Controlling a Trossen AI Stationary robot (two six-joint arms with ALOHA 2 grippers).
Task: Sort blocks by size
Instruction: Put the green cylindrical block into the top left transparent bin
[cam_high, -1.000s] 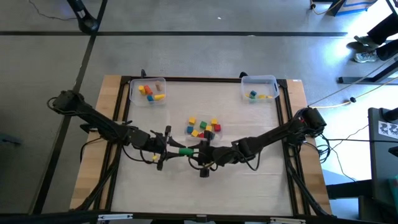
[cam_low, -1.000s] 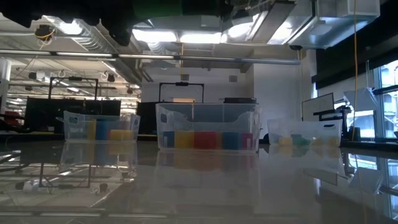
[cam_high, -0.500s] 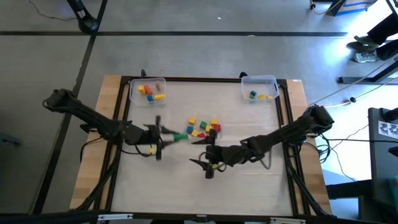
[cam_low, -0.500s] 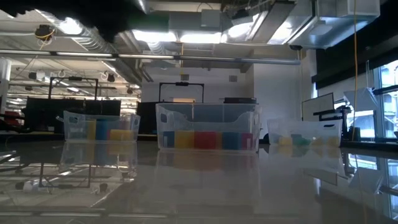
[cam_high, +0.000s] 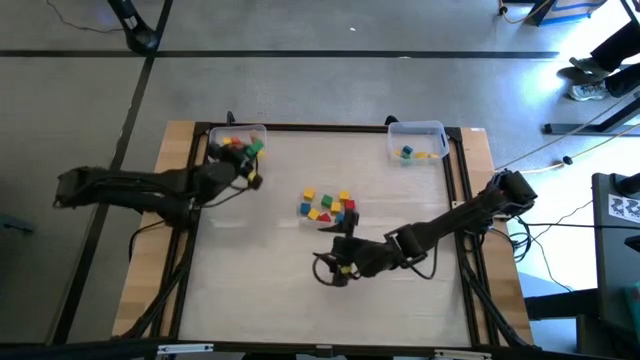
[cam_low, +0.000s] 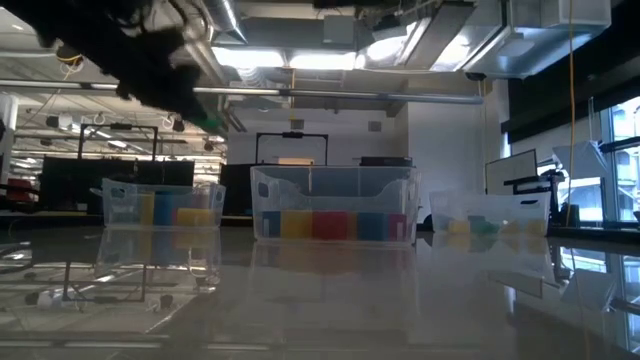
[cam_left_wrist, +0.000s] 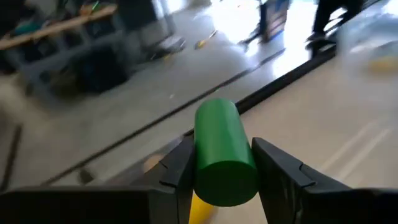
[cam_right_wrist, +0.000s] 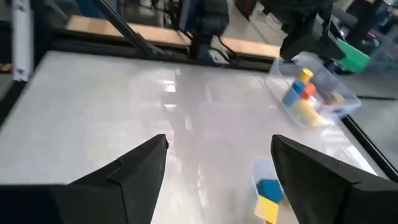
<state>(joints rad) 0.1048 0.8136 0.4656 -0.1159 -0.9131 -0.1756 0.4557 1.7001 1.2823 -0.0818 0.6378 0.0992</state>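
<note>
My left gripper (cam_high: 249, 160) is shut on a green cylinder (cam_left_wrist: 221, 134) and holds it in the air at the near edge of the far-left clear bin (cam_high: 240, 128). That bin holds several red, yellow and orange blocks (cam_right_wrist: 301, 93). More blocks (cam_high: 325, 205) lie in a heap at the table's middle. My right gripper (cam_high: 328, 272) hovers open just nearer than the heap, with nothing between its fingers (cam_right_wrist: 130, 174). In the right wrist view the green cylinder (cam_right_wrist: 352, 57) shows above the far-left bin. My left gripper pinches the green cylinder's curved side (cam_left_wrist: 202, 158) between its two fingers. The fingers come nearly level from the table's left and lie along the cylinder, which sticks out past the fingertips. The cylinder is lifted clear of the table and the bin.
A second clear bin (cam_high: 416, 125) at the far right holds a few blue and yellow blocks. A dark frame (cam_high: 455, 200) runs round the white work surface. The low view shows three clear bins (cam_low: 335, 215) in a row with open surface in front of them.
My left gripper has swung from beside my right gripper near the table's middle toward the far-left bin, carrying the green cylinder and tipping up to almost level. My right gripper has opened and moved slightly to the right.
</note>
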